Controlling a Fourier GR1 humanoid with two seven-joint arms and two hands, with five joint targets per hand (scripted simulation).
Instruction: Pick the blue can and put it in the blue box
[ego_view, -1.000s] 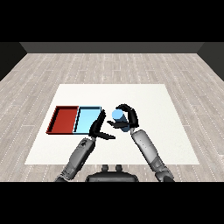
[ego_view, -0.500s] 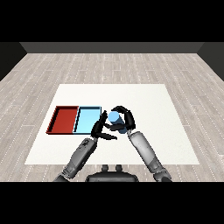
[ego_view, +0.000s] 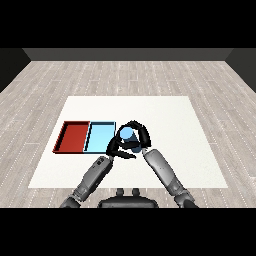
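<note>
The blue can (ego_view: 127, 134) is held above the table just right of the light blue tray (ego_view: 99, 137). My right hand (ego_view: 138, 137) is shut on the can, its fingers curled over the top and side. My left hand (ego_view: 117, 148) lies open below and left of the can, fingers straight, close under the right hand near the blue tray's right edge. Much of the can's body is hidden by the right hand.
A red tray (ego_view: 73, 136) lies against the blue tray's left side. Both trays sit at the left of the white table (ego_view: 175, 130), which has bare surface to the right and behind.
My right hand has carried the blue can leftward, from right of the trays to the blue tray's right edge. The left hand has barely shifted.
</note>
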